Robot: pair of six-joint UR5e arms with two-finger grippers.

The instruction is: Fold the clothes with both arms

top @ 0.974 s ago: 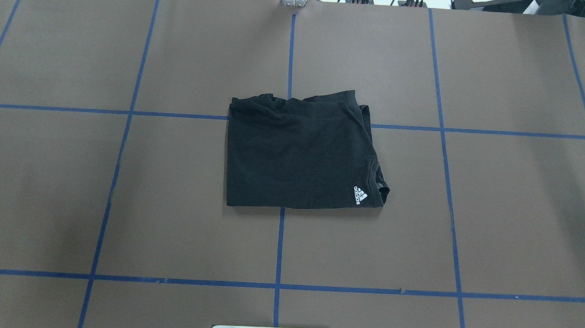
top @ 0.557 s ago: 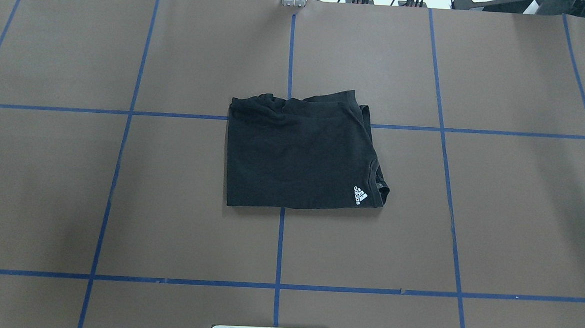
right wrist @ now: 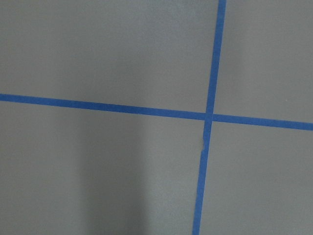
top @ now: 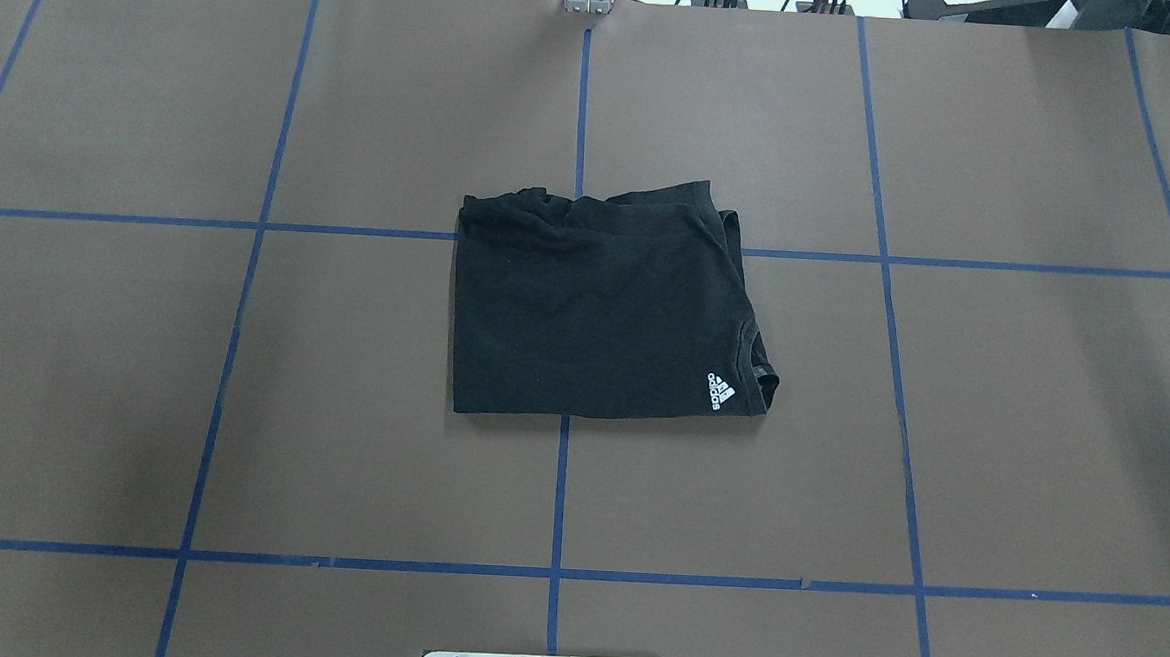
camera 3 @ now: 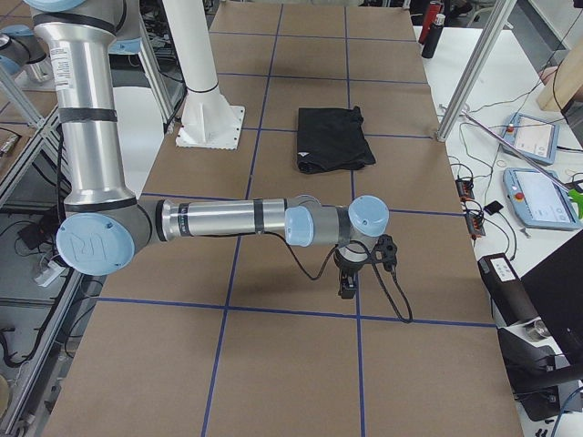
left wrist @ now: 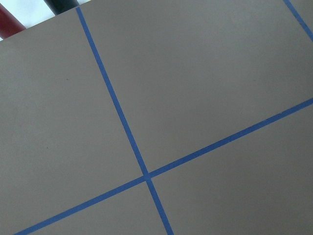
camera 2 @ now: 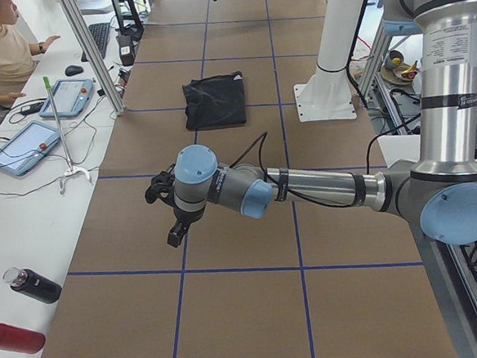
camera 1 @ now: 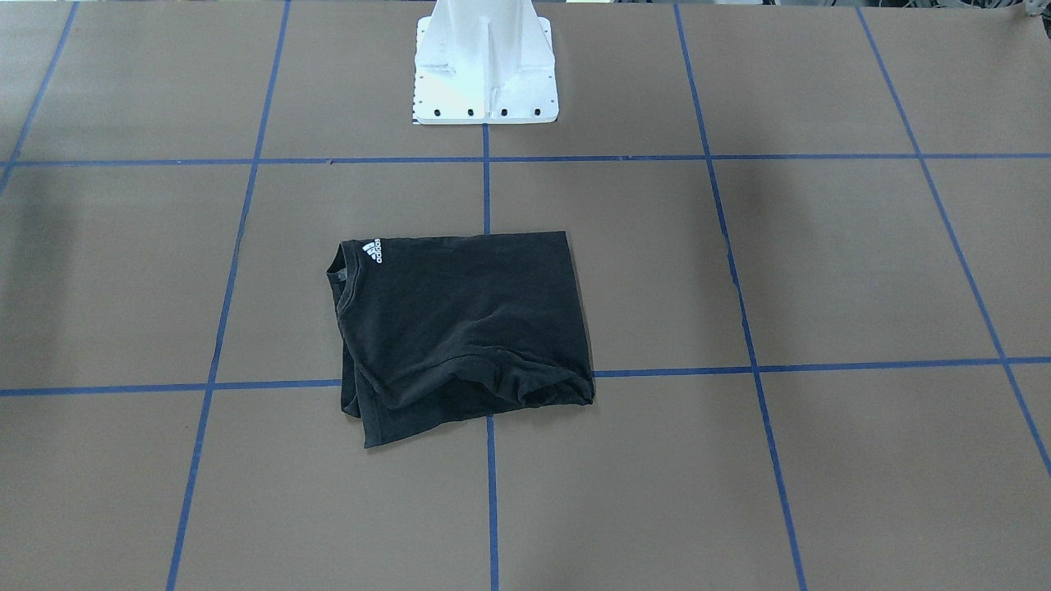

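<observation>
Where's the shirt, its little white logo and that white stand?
shirt [top: 596, 309]: overhead view, middle of folded cloth.
white logo [top: 721, 391]: overhead view, logo's centre.
white stand [camera 1: 484, 66]: front-facing view, its front face.

The black T-shirt [top: 586, 309] carries a small white "adidas" logo [top: 721, 391] with three slanted bars at its near right corner, beside the collar. A label [camera 2: 444, 46] on the left arm [camera 2: 321, 187] is too small to read.

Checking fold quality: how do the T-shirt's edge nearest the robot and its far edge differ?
The T-shirt's near edge runs straight and flat; the far edge is wavy and rumpled. The white logo sits by the near edge, on the robot's right; the far edge shows no print. Both are black and rest on the brown table.
</observation>
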